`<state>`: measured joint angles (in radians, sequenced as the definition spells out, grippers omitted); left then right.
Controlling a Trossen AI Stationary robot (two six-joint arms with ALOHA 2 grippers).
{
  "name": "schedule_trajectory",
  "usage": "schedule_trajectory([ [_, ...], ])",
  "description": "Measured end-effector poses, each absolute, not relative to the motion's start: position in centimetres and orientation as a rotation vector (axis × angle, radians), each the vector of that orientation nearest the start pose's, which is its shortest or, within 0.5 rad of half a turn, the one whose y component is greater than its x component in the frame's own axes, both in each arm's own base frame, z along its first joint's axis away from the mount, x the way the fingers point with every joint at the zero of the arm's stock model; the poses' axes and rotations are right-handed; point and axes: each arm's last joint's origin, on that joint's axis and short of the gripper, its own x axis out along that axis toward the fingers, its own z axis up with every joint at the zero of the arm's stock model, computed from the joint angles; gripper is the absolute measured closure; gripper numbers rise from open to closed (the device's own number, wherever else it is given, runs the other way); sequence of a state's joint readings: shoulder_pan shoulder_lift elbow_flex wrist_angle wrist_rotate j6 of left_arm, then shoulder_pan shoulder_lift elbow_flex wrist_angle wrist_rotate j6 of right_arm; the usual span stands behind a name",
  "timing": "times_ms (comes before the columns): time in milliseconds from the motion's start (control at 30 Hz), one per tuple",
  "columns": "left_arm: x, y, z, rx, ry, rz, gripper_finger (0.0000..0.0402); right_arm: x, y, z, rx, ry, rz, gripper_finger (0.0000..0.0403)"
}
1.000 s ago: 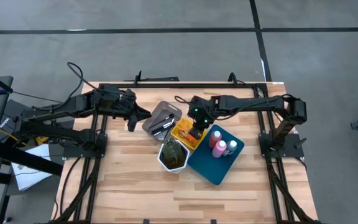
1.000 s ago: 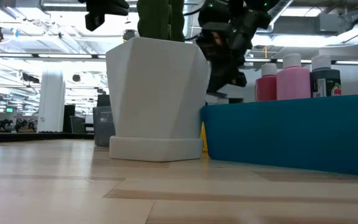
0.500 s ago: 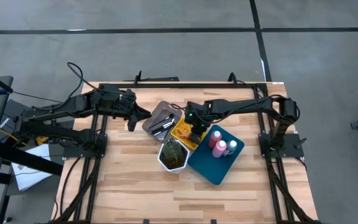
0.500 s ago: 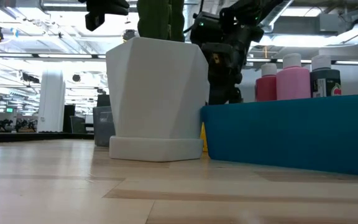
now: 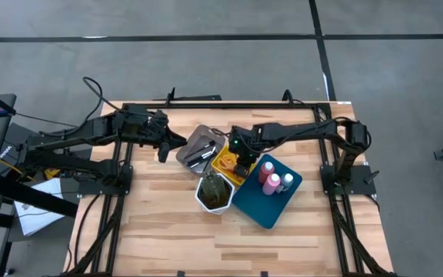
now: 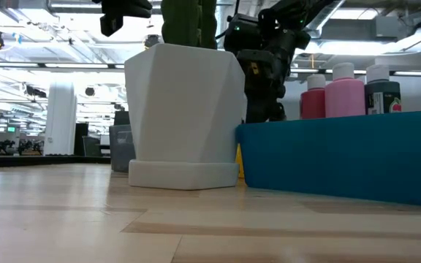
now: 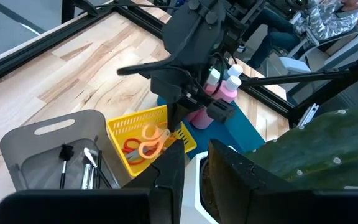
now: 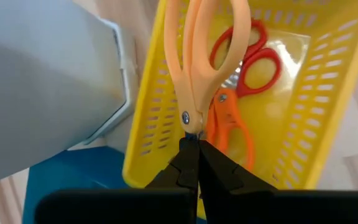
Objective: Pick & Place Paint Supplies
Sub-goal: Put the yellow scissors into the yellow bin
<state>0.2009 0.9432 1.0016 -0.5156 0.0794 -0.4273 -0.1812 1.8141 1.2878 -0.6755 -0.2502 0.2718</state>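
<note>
Left claw (image 5: 162, 151) is hovering over the bare surface (image 5: 152, 223) just beside the grey tray (image 5: 190, 148), fingers only a little apart and gripping nothing. It is sitting clear of the trays, likely so the other arm has room.

Grey tray is carrying the thin dark-tipped brushes (image 7: 73, 163). Next along, the yellow tray (image 7: 142, 120) is taking the scissors. The right claw (image 8: 192, 154) is reaching down into it, fingers pinched tight on the blades of the pale orange scissors (image 8: 197, 56), handles pointing away from the wrist. Held by the blade end, the pair can be lowered flat on the 2 pairs already lying there: darker orange scissors (image 8: 227, 127) and red-handled scissors (image 8: 252, 53).

White hexagonal pot (image 5: 215, 192) is standing just in front of the yellow tray, its green plant crowding the approach. Blue tray (image 5: 266, 208) is touching or nearly touching the yellow one on the other side, holding 2 pink bottles (image 5: 269, 178) and a small white-capped bottle (image 5: 287, 181). Tight gap; the release calls for a straight lift out.
</note>
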Motion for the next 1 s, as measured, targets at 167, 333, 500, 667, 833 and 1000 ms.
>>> schedule_trajectory([
  [167, 18.9, 3.6, 34.9, -0.483, 0.421, 0.215, 0.0334, 35.5, -6.0, 19.8, 0.491, 1.183, -0.116, 0.0403],
  [333, 18.9, 3.6, 34.9, -0.483, 0.421, 0.215, 0.0334, 35.6, -6.2, 19.0, 0.497, 1.206, -0.123, 0.0403],
  [500, 18.9, 3.6, 34.9, -0.483, 0.421, 0.215, 0.0334, 35.7, -6.3, 19.0, 0.493, 1.197, -0.121, 0.0403],
  [667, 18.9, 3.6, 34.9, -0.483, 0.421, 0.215, 0.0334, 35.7, -6.4, 19.0, 0.497, 1.199, -0.124, 0.0403],
  [833, 18.9, 3.6, 34.9, -0.482, 0.421, 0.216, 0.0334, 35.6, -6.5, 19.0, 0.497, 1.204, -0.124, 0.0403],
  [1000, 18.9, 3.6, 34.9, -0.482, 0.421, 0.217, 0.0334, 35.6, -6.5, 19.0, 0.506, 1.207, -0.124, 0.0403],
])
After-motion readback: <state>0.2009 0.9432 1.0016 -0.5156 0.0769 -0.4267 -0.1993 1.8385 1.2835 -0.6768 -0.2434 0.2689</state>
